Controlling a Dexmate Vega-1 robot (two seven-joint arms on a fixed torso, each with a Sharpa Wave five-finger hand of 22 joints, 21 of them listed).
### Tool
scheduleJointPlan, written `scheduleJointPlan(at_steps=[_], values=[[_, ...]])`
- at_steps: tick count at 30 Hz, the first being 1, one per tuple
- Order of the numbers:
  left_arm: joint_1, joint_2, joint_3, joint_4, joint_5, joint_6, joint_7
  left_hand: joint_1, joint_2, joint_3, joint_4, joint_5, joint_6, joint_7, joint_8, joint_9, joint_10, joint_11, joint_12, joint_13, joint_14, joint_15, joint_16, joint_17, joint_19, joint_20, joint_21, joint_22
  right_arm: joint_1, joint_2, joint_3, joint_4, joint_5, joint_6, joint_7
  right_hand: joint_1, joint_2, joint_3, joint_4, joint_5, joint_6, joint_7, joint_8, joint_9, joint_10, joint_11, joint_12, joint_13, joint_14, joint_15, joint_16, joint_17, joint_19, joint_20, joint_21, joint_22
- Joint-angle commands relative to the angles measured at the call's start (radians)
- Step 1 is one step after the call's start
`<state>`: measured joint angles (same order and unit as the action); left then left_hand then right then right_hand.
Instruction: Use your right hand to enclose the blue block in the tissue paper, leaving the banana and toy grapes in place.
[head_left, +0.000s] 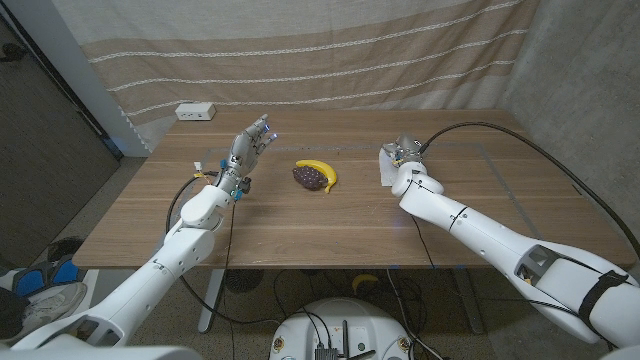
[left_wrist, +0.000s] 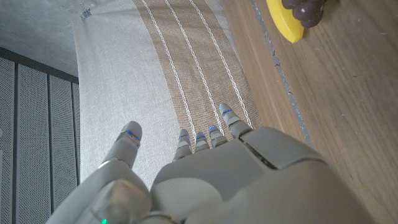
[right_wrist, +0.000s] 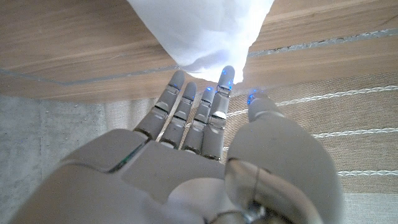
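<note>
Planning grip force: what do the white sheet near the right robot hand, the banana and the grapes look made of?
Tissue paper: thin, soft, matte, with limp folds. Banana: smooth, evenly yellow, likely plastic. Toy grapes: dark purple, slightly glossy, probably plastic or rubber; too small to tell.

— How is the left hand (head_left: 247, 145)?
— It is raised on its arm, fingers (left_wrist: 186, 140) straight and a little apart, holding nothing.
— And the right hand (head_left: 400, 160)?
— Its arm reaches forward; the fingers (right_wrist: 214, 102) are extended side by side, their tips touching white tissue paper (right_wrist: 205, 28).
</note>
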<state>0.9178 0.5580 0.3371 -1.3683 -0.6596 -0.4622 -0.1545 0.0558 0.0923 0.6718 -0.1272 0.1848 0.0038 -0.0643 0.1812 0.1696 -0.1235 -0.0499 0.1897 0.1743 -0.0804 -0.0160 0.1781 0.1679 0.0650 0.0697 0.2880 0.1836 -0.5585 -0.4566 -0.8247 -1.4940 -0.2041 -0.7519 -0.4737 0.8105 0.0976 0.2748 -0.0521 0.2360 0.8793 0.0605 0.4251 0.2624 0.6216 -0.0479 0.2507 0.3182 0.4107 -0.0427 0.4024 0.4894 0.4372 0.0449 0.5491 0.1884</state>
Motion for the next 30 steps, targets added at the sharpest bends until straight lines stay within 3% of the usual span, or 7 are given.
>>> scheduleJointPlan(at_steps=[1,7,12,19,30], values=[[-0.025,-0.009,0.006,0.034,-0.009,-0.01,-0.034,0.012,0.046,-0.001,-0.004,-0.001,0.003,0.002,0.001,0.006,-0.001,0.007,0.004,0.005,-0.007,0.0,0.0,0.001,0.007,-0.003,-0.006,0.005,-0.049,-0.018,0.038,-0.076,0.008,-0.01,-0.038,0.008,0.009,0.005,-0.02,0.002,-0.049,-0.019,-0.025,-0.007,-0.012,0.003,-0.008,0.007,-0.011,-0.072,0.01,0.009,-0.001,-0.003,0.001,0.004],[-0.047,-0.019,0.012,0.064,-0.017,-0.015,-0.061,0.012,0.046,-0.002,-0.005,-0.001,0.002,0.002,0.001,0.006,-0.002,0.007,0.004,0.005,-0.006,0.0,0.0,0.001,0.008,-0.003,-0.007,0.005,-0.099,-0.038,0.058,-0.146,-0.01,-0.031,-0.088,0.04,0.015,0.019,-0.06,0.012,-0.12,-0.044,-0.063,-0.018,-0.05,-0.01,-0.021,0.011,-0.023,-0.082,0.009,0.014,-0.001,-0.008,0.004,0.004],[-0.07,-0.029,0.019,0.094,-0.021,-0.021,-0.088,0.013,0.047,-0.002,-0.006,-0.001,0.003,0.002,0.001,0.006,-0.002,0.007,0.004,0.005,-0.006,0.0,0.0,0.001,0.008,-0.002,-0.008,0.005,-0.116,-0.06,0.026,-0.19,-0.066,-0.077,-0.107,0.063,0.015,0.029,-0.089,0.017,-0.167,-0.071,-0.09,-0.027,-0.096,-0.017,-0.036,0.014,-0.049,-0.093,-0.001,0.016,-0.006,-0.015,0.004,0.004],[-0.091,-0.038,0.022,0.122,-0.028,-0.021,-0.111,0.014,0.047,-0.003,-0.007,-0.002,0.003,0.001,0.001,0.006,-0.002,0.006,0.004,0.004,-0.004,-0.001,0.0,0.001,0.008,-0.002,-0.009,0.006,-0.13,-0.082,-0.009,-0.228,-0.127,-0.128,-0.106,0.093,0.002,0.036,-0.116,0.016,-0.172,-0.091,-0.099,-0.033,-0.138,-0.031,-0.049,0.012,-0.081,-0.099,-0.016,0.014,-0.019,-0.022,0.001,0.003],[-0.104,-0.044,0.022,0.147,-0.029,-0.029,-0.124,0.014,0.046,-0.004,-0.008,-0.002,0.004,0.001,0.001,0.006,-0.001,0.005,0.004,0.004,-0.005,0.0,0.0,0.001,0.009,-0.002,-0.01,0.006,-0.141,-0.117,-0.05,-0.275,-0.206,-0.184,-0.069,0.11,-0.018,0.032,-0.123,0.006,-0.176,-0.112,-0.108,-0.038,-0.169,-0.047,-0.054,0.009,-0.118,-0.101,-0.029,0.015,-0.037,-0.03,-0.005,0.001]])
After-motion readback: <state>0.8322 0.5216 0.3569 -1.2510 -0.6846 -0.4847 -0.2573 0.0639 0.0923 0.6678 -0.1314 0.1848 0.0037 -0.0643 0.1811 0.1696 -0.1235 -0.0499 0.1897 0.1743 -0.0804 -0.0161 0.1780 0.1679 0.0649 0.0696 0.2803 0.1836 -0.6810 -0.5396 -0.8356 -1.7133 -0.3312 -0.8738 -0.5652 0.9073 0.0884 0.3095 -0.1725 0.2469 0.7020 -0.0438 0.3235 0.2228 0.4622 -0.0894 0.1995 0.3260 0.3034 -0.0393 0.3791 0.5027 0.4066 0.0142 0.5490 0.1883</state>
